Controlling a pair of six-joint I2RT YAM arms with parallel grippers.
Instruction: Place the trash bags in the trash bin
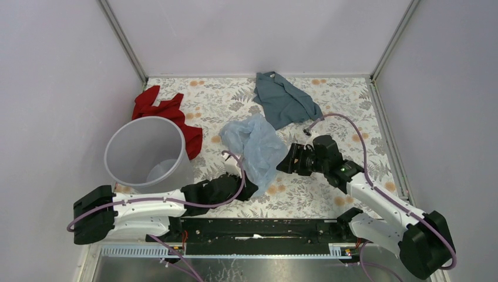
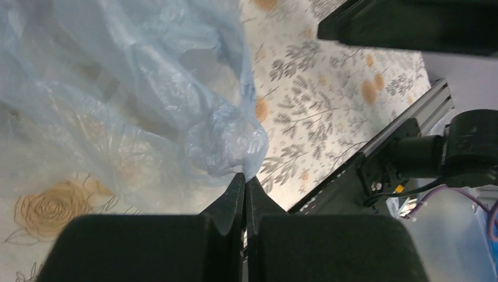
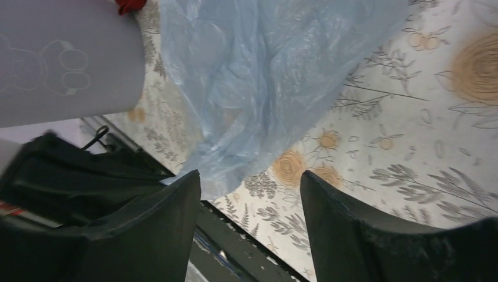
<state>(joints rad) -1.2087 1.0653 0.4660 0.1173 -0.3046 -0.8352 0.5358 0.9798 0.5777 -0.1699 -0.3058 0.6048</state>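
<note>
Trash bin (image 1: 181, 167) mouth open from above; red cloth (image 1: 170, 114) flanks its far side

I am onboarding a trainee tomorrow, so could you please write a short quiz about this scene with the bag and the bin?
1. True or false: the trash bag already lies inside the trash bin.
2. Which one is open? A. left gripper B. right gripper
3. Fill in: the cloth nearest the trash bin is coloured ____.
Key: 1 false; 2 B; 3 red.
</note>
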